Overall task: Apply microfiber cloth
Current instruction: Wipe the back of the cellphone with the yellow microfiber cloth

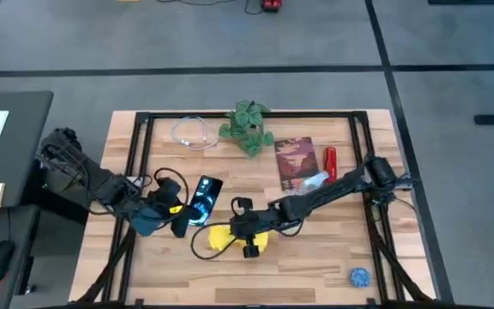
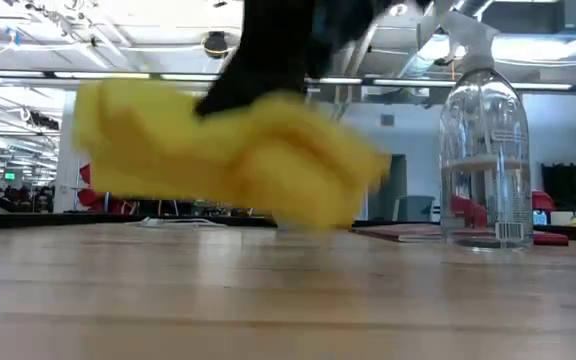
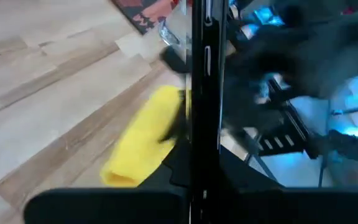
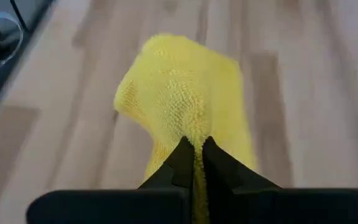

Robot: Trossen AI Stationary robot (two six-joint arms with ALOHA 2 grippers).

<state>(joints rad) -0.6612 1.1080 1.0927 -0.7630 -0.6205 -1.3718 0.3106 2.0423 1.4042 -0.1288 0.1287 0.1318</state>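
right end effector [image 4: 194, 155] closed tight on a fold of the yellow cloth [image 4: 185, 99], cloth bunched and lifted just above the wooden tabletop [image 1: 316, 249], near its front middle, left end effector [image 1: 181, 216] gripping the black phone [image 1: 204, 199] beside it

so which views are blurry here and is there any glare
Low view: the microfiber cloth is smeared with blur, the spray bottle stays sharp, and the ceiling lights wash out bright. Left wrist view: the phone edge is crisp, while the dark arm beyond it is blurred. Right wrist view: the cloth weave is sharp in the right gripper, and the table is soft.
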